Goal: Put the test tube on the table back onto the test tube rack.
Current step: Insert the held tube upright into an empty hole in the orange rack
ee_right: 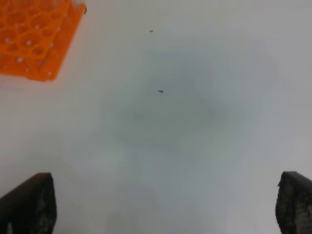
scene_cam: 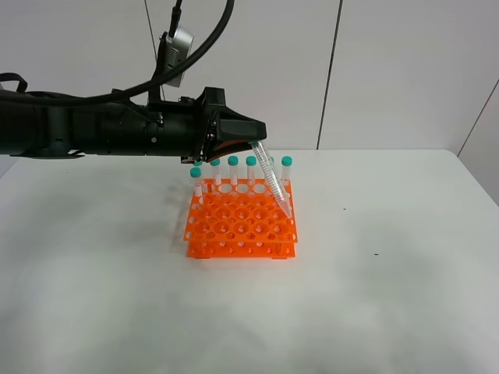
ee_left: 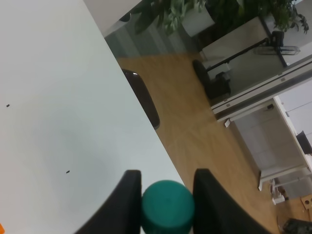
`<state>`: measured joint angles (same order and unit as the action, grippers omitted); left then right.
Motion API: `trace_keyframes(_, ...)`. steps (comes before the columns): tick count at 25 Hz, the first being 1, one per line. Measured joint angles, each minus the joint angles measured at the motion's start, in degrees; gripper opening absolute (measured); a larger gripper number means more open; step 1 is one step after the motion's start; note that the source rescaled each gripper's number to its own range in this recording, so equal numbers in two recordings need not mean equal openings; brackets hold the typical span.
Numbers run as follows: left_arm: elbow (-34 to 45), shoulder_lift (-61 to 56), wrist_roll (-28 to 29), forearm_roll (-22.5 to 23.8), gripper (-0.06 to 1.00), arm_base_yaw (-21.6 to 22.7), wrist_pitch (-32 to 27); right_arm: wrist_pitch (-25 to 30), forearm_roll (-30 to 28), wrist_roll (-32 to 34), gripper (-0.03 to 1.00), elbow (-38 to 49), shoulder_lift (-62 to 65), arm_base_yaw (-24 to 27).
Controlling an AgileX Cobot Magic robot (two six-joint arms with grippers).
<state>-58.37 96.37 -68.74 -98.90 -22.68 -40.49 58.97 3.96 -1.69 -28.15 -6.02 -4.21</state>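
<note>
So the left gripper [scene_cam: 254, 146] is clamped on the test tube [scene_cam: 274, 181] right at its teal cap [ee_left: 167, 205]. The tube hangs tilted, pointed tip down over the orange test tube rack [scene_cam: 234, 230], on the rack's side nearer the right edge of the table [scene_cam: 405, 296]. Honestly can't tell if the tip is already in a hole or just above one. Other capped tubes [scene_cam: 233, 170] stand upright along the rack's far row. Meanwhile the right gripper [ee_right: 161, 204] is spread wide over the white tabletop, rack corner off to one side.
</note>
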Motion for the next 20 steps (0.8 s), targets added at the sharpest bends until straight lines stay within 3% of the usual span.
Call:
trace_keyframes(5, 0.0, 0.0, 0.0, 0.0, 0.01, 0.0, -0.07, 0.0, 0.13, 0.0, 1.0, 0.0, 6.17, 3.8)
trace_keyframes(20, 0.0, 0.0, 0.0, 0.0, 0.01, 0.0, -0.07, 0.0, -0.46, 0.0, 1.0, 0.0, 6.17, 1.49)
